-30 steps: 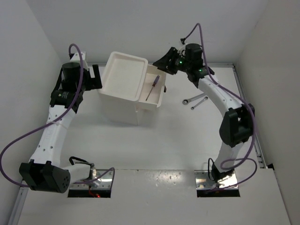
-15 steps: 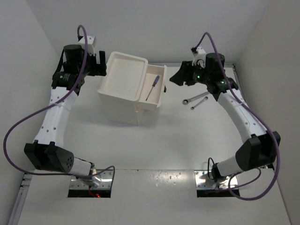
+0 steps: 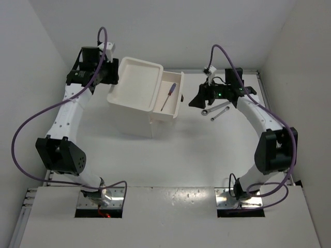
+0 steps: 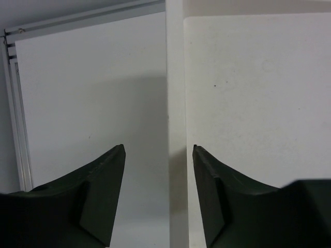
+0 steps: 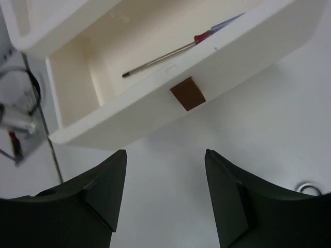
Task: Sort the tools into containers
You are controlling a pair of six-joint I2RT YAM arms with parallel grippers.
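Note:
The white cabinet (image 3: 135, 111) stands at the back left of the table, its tray-shaped top (image 3: 135, 82) bare. Its top drawer (image 3: 171, 103) is pulled out to the right, and a thin screwdriver (image 3: 167, 96) lies inside it. Two silver wrenches (image 3: 217, 110) lie on the table right of the drawer. My right gripper (image 3: 193, 101) hangs open between the drawer and the wrenches, facing the drawer front (image 5: 207, 67) and its brown handle (image 5: 187, 93). My left gripper (image 3: 112, 76) is at the cabinet's far left edge, jaws open astride the tray rim (image 4: 176, 103), with a gap on each side.
White walls close in the table on the left, back and right. A metal rail (image 4: 13, 103) runs along the table's left edge. One wrench's ring end (image 5: 309, 187) shows at the lower right of the right wrist view.
My right gripper has pulled back from over the drawer, down and to the right, and opened wider. My left arm has swung back toward the cabinet's rim and its jaws have narrowed.

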